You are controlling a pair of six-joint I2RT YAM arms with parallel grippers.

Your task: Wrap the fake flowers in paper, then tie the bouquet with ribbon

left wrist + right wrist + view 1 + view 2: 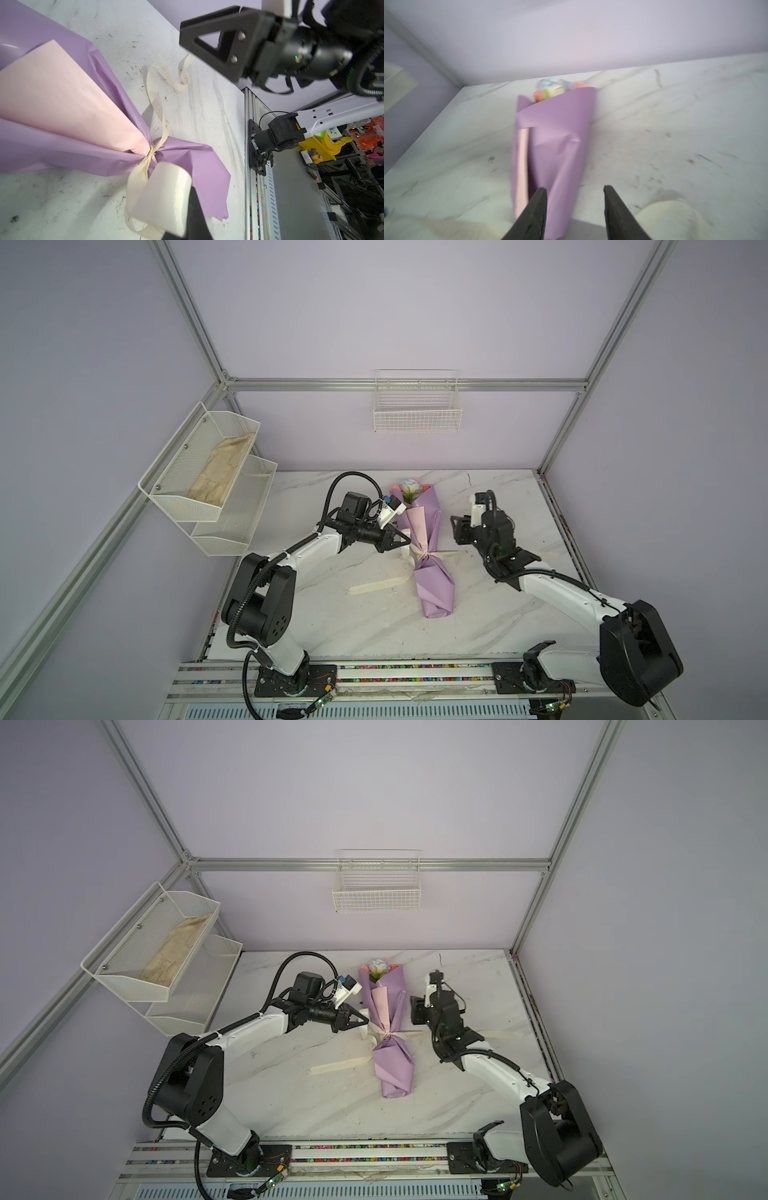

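Top views, bouquet: in both top views the bouquet [420, 531] [386, 1011] lies flat near the middle of the bench [365, 626]. Its flower heads [409, 488] point toward the back wall, and its lilac wrap is pinched in at the waist.
Top views, ribbon: a cream ribbon [382, 585] is knotted round that waist. One tail runs out over the bench on the left side, and another runs toward the right arm.
Top views, left tool: the left tool [397, 542] [359, 1020] sits just beside the bouquet's left edge, level with the waist, with a cream loop at its tip.
Top views, right tool: the right tool [457, 531] [417, 1011] is near the bouquet's right edge, with bare bench showing between them.
Top views, surroundings: a white wire basket [417, 414] hangs on the back wall, and a mesh shelf [208, 472] hangs on the left wall.
Left wrist view, ribbon: the knot [150, 153] cinches the lilac and pink paper. From it a wide loop [164, 199] rises to the left tool.
Left wrist view, left tool: its jaws are together, clamped on that loop. Only one black finger [196, 218] shows.
Left wrist view, right tool: it is above the bench beyond a printed tail of the ribbon.
Right wrist view, right tool: the picture is blurred. The two fingers [538, 207] stand apart with nothing gripped between them.
Right wrist view, bouquet: it lies on the bench just ahead of the fingers, flower heads at the far end.
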